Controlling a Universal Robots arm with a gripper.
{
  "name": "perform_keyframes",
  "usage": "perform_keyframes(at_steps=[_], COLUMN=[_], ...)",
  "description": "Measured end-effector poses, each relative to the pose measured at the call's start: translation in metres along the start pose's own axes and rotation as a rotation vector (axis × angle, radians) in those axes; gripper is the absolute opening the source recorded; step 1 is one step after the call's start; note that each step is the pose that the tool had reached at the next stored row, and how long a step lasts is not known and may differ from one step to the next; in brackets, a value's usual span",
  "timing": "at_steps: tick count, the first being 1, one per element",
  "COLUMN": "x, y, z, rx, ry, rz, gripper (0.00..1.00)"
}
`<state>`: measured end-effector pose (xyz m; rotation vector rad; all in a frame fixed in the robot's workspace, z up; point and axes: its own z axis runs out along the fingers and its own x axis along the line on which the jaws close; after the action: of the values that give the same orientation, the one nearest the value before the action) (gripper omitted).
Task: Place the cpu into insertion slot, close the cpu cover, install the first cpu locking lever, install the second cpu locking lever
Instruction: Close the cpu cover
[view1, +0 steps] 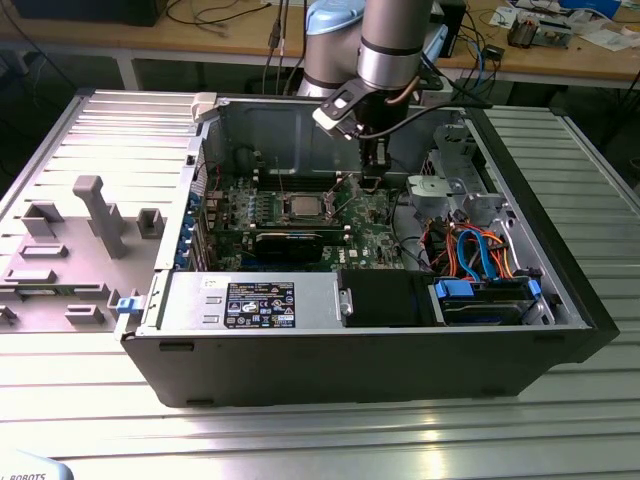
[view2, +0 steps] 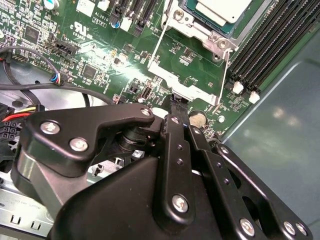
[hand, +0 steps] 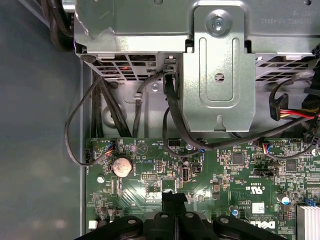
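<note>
The cpu (view1: 303, 207) (view2: 222, 9), a silvery square chip, lies in the insertion slot (view2: 220, 42) on the green board. The cpu cover (view2: 186, 21), a silver frame, stands open, tilted up toward my gripper. A thin wire locking lever (view2: 159, 42) stands upright at the exterior view's left of the socket. My gripper (view1: 372, 178) (view2: 178, 100) (hand: 173, 196) hangs inside the case just above the board, to the exterior view's right of the socket. Its black fingers are shut together with nothing seen between them, the tip beside a silver bracket (view2: 182, 82).
Black memory slots (view2: 270, 45) flank the socket. A coin battery (hand: 121, 166) sits near the fingertip. A metal drive cage (hand: 215, 75) with black cables stands beyond the board edge. A black expansion card (view1: 290, 243) and power supply (view1: 250, 300) lie nearer. A grey fixture tray (view1: 80, 240) rests outside.
</note>
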<state>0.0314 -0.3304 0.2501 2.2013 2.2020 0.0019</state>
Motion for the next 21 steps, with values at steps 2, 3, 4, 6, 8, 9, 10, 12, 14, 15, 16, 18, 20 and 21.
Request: perform_keyframes(at_steps=[2, 3, 4, 6, 8, 9, 10, 12, 14, 15, 16, 18, 20, 21], x=[0.0000, 0.0000, 0.0000, 0.0000, 0.0000, 0.0000, 0.0000, 0.0000, 0.0000, 0.0000, 0.0000, 0.0000, 0.0000, 0.0000], y=[-0.0003, -0.0004, -0.0010, -0.0013, -0.0017, -0.0027, -0.0042, -0.0045, -0.0049, -0.0052, -0.0055, -0.0057, -0.0061, -0.0066], z=[0.0000, 0.0000, 0.0000, 0.0000, 0.0000, -0.0001, -0.0001, -0.0001, -0.0001, -0.0001, -0.0001, -0.0001, -0.0001, -0.0001], rx=[-0.0001, 0.0000, 0.0000, 0.0000, 0.0000, 0.0000, 0.0000, 0.0000, 0.0000, 0.0000, 0.0000, 0.0000, 0.0000, 0.0000], ry=[0.0000, 0.0000, -0.0001, 0.0000, 0.0000, 0.0000, 0.0000, -0.0001, 0.0000, -0.0001, 0.0000, 0.0000, 0.0000, 0.0000], rz=[0.000, 0.000, 0.000, 0.000, 0.000, 0.000, 0.000, 0.000, 0.000, 0.000, 0.000, 0.000, 0.000, 0.000], gripper=[0.11, 0.11, 0.11, 0.11, 0.11, 0.11, 0.11, 0.11, 0.11, 0.11, 0.11, 0.11, 0.11, 0.11])
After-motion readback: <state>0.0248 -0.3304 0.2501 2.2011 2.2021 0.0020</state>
